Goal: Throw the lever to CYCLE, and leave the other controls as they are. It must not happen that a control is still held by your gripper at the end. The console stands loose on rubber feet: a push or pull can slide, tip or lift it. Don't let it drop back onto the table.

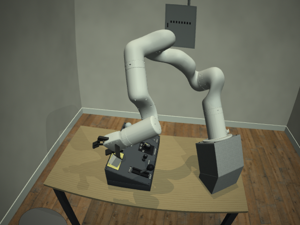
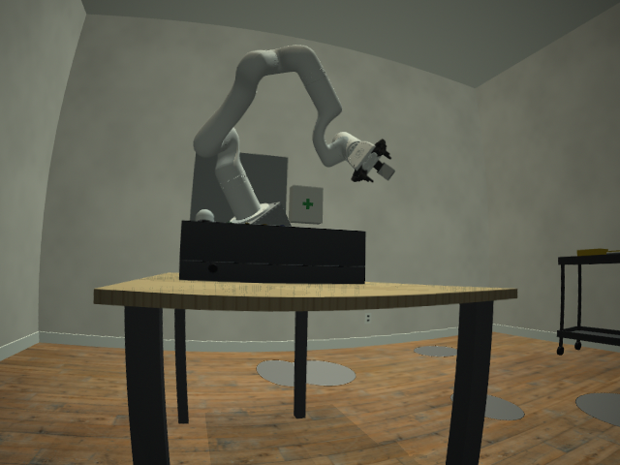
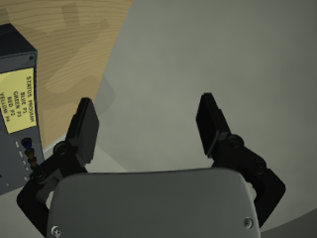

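Observation:
The dark console point(image 1: 131, 164) sits in the middle of the table with its sloped panel facing the right. A black ball-topped lever point(image 1: 150, 167) stands at the panel's front right, beside a labelled slot point(image 1: 139, 172); the labels are too small to read. A rotary knob point(image 1: 146, 146) sits further back and a yellow label point(image 1: 115, 162) at the left. My gripper point(image 1: 102, 146) is open and empty, up in the air over the console's left side, pointing away from the panel. It is well above the console in the exterior view point(image 2: 373, 161). The wrist view shows the spread fingers and the console's corner point(image 3: 16, 113).
The arm's grey pedestal point(image 1: 219, 162) stands on the table's right side. A pale ball point(image 1: 127, 125) shows behind the console's far edge. A black cart point(image 2: 588, 300) stands off to the right of the room, and a grey wall box point(image 1: 180, 25) hangs behind the arm.

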`<state>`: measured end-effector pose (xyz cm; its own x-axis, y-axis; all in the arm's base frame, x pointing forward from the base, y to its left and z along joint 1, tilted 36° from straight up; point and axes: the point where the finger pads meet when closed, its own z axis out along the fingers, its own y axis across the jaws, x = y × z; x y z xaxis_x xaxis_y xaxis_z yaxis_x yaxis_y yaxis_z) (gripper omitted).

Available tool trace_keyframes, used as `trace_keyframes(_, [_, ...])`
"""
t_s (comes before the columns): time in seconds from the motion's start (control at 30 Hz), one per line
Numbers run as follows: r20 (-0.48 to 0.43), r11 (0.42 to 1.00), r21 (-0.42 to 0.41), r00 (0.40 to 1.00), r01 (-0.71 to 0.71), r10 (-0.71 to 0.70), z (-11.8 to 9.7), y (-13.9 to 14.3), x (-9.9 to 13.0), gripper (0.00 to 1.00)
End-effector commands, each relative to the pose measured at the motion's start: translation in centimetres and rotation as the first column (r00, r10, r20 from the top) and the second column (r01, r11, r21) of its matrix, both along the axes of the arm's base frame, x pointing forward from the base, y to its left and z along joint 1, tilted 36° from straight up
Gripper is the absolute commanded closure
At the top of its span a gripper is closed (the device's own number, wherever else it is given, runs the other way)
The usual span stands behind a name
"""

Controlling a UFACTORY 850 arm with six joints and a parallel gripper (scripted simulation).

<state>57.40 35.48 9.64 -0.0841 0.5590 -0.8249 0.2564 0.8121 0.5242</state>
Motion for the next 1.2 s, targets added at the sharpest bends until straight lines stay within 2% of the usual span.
trace_keyframes(0.0, [0.013,0.998,0.066,1.0,0.008,-0.009,-0.2,-0.7,-0.7,0.0])
trace_keyframes(0.1, [0.028,0.985,0.172,0.999,0.026,-0.031,-0.8,-2.0,-2.0,0.0])
trace_keyframes(0.13, [0.028,0.985,0.172,0.999,0.026,-0.031,-0.8,-2.0,-2.0,0.0])
trace_keyframes(0.2, [0.039,0.966,0.254,0.998,0.038,-0.05,-1.2,-3.1,-3.1,0.0])
trace_keyframes(0.3, [0.044,0.953,0.298,0.997,0.044,-0.06,-1.4,-3.7,-3.6,0.0])
trace_keyframes(0.4, [0.053,0.919,0.391,0.995,0.056,-0.083,-2.0,-4.9,-4.8,0.0])
trace_keyframes(0.43, [0.053,0.919,0.391,0.995,0.056,-0.083,-2.0,-4.9,-4.8,0.0])
trace_keyframes(0.47, [0.057,0.897,0.438,0.994,0.061,-0.096,-2.2,-5.6,-5.4,0.0])
trace_keyframes(0.57, [0.057,0.897,0.438,0.994,0.061,-0.096,-2.2,-5.6,-5.4,0.0])
trace_keyframes(0.63, [0.063,0.843,0.534,0.99,0.071,-0.123,-2.8,-7.0,-6.8,0.0])
trace_keyframes(0.7, [0.063,0.843,0.534,0.99,0.071,-0.123,-2.8,-7.0,-6.8,0.0])
trace_keyframes(0.73, [0.065,0.81,0.581,0.988,0.074,-0.137,-3.1,-7.7,-7.5,0.0])
trace_keyframes(0.77, [0.065,0.81,0.581,0.988,0.074,-0.137,-3.1,-7.7,-7.5,0.0])
trace_keyframes(0.8, [0.066,0.775,0.627,0.986,0.077,-0.152,-3.4,-8.4,-8.2,0.0])
trace_keyframes(0.83, [0.066,0.775,0.627,0.986,0.077,-0.152,-3.4,-8.4,-8.2,0.0])
trace_keyframes(0.87, [0.066,0.736,0.672,0.984,0.079,-0.166,-3.7,-9.2,-8.9,0.0])
trace_keyframes(0.9, [0.066,0.736,0.672,0.984,0.079,-0.166,-3.7,-9.2,-8.9,0.0])
trace_keyframes(0.93, [0.065,0.695,0.715,0.981,0.081,-0.181,-4.0,-9.9,-9.6,0.0])
trace_keyframes(1.0, [0.065,0.695,0.715,0.981,0.081,-0.181,-4.0,-9.9,-9.6,0.0])
trace_keyframes(1.03, [0.064,0.65,0.755,0.979,0.081,-0.196,-4.4,-10.7,-10.3,0.0])
trace_keyframes(1.13, [0.064,0.65,0.755,0.979,0.081,-0.196,-4.4,-10.7,-10.3,0.0])
trace_keyframes(1.17, [0.061,0.604,0.793,0.976,0.08,-0.211,-4.7,-11.4,-11.0,0.0])
